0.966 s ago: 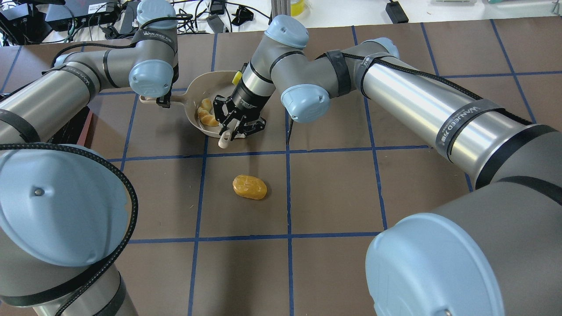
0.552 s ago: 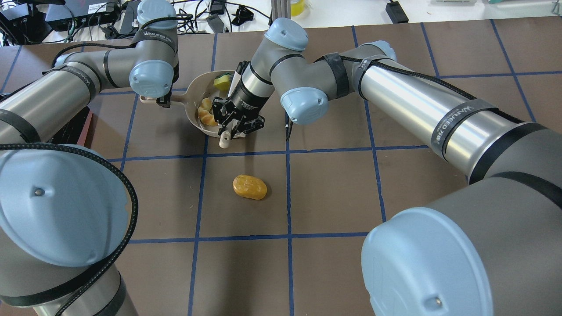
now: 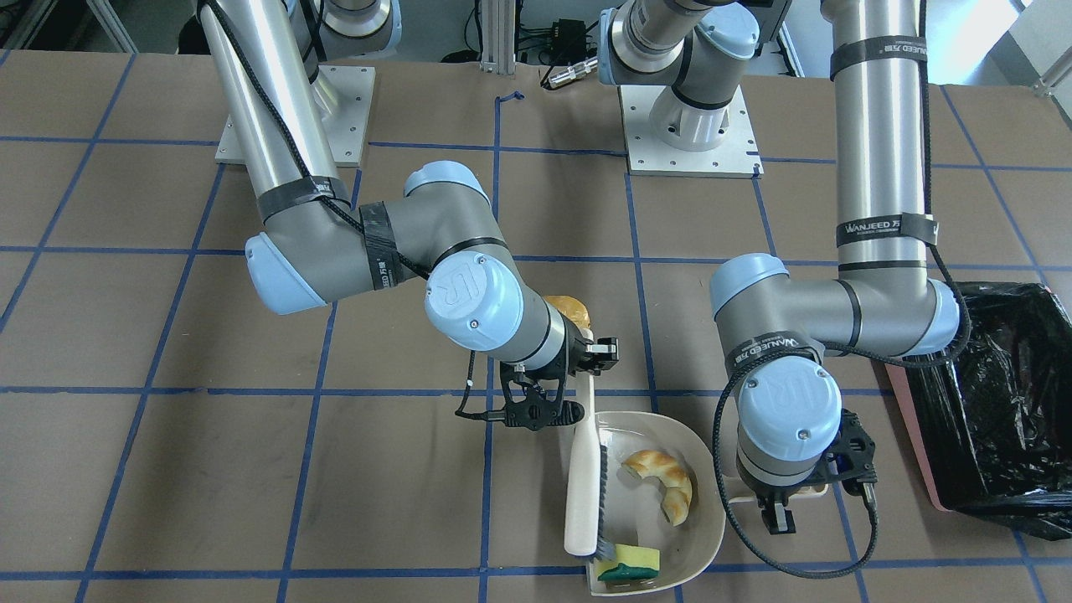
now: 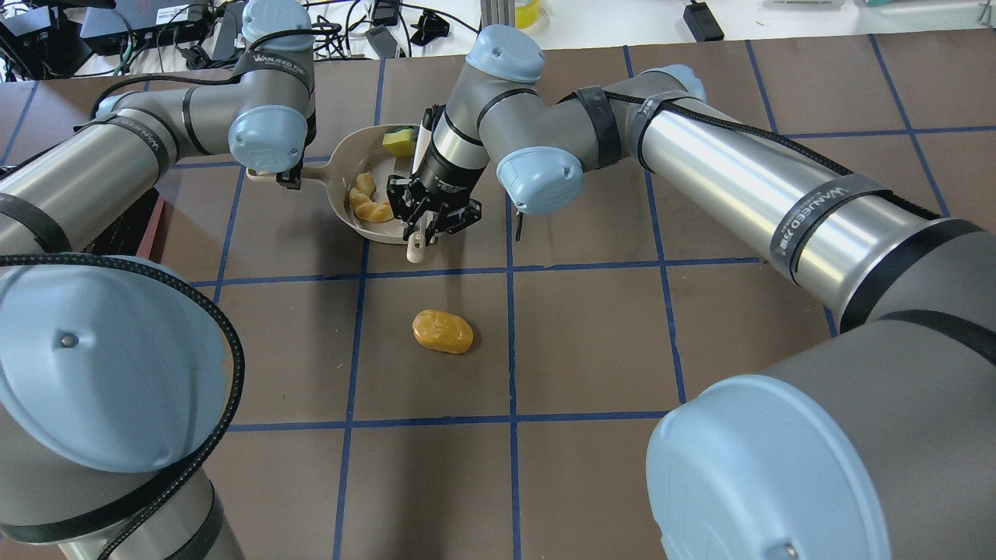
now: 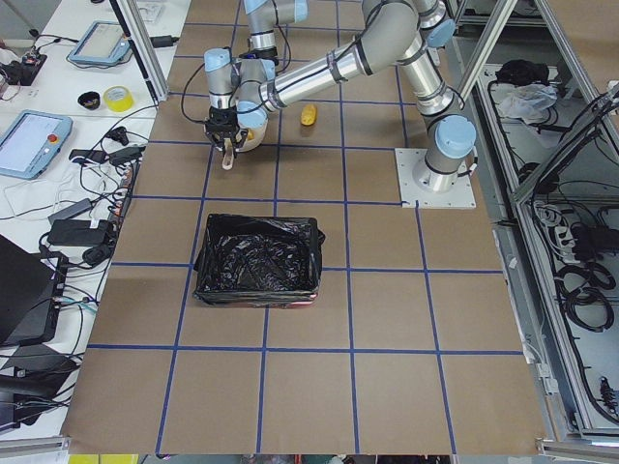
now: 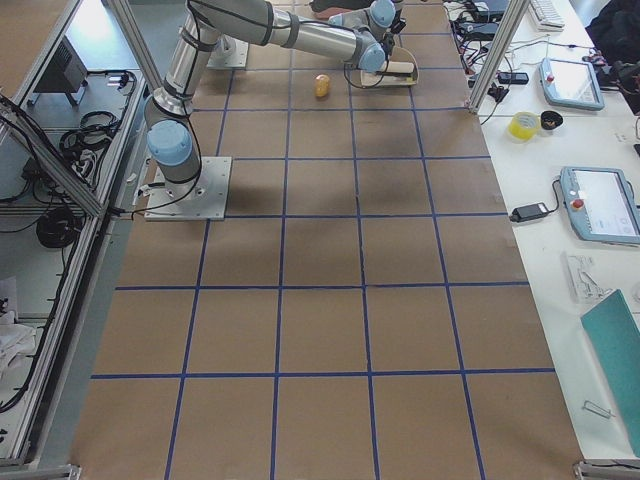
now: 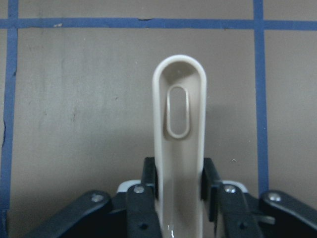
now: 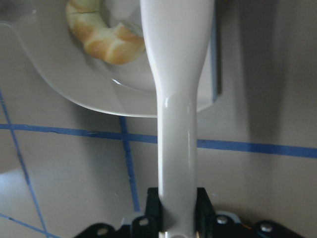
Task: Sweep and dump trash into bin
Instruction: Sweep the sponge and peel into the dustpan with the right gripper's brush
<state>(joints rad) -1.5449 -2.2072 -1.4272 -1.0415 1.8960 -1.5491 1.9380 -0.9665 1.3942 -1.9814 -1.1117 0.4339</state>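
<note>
My left gripper (image 4: 288, 179) is shut on the handle (image 7: 178, 129) of the beige dustpan (image 4: 346, 167), which rests on the table. The curved bread piece (image 4: 367, 201) and the yellow sponge (image 4: 398, 141) lie inside the pan; both also show in the front view, the bread (image 3: 666, 481) and the sponge (image 3: 636, 559). My right gripper (image 4: 424, 225) is shut on the white brush (image 3: 579, 494), which lies across the pan's open mouth. The golden potato lump (image 4: 442, 331) sits alone on the table, nearer the robot. The black-lined pink bin (image 3: 997, 402) stands to the left arm's side.
The table is brown paper with a blue tape grid. The bin (image 5: 256, 259) stands about two squares from the dustpan along the table. Cables and devices lie past the table's far edge (image 4: 373, 31). The arm bases (image 3: 687, 126) are bolted at the robot's side.
The right gripper swung the brush and pushed the yellow sponge leftward into the dustpan. The brush handle's end shifted slightly right. The left gripper, dustpan and potato lump have not moved.
</note>
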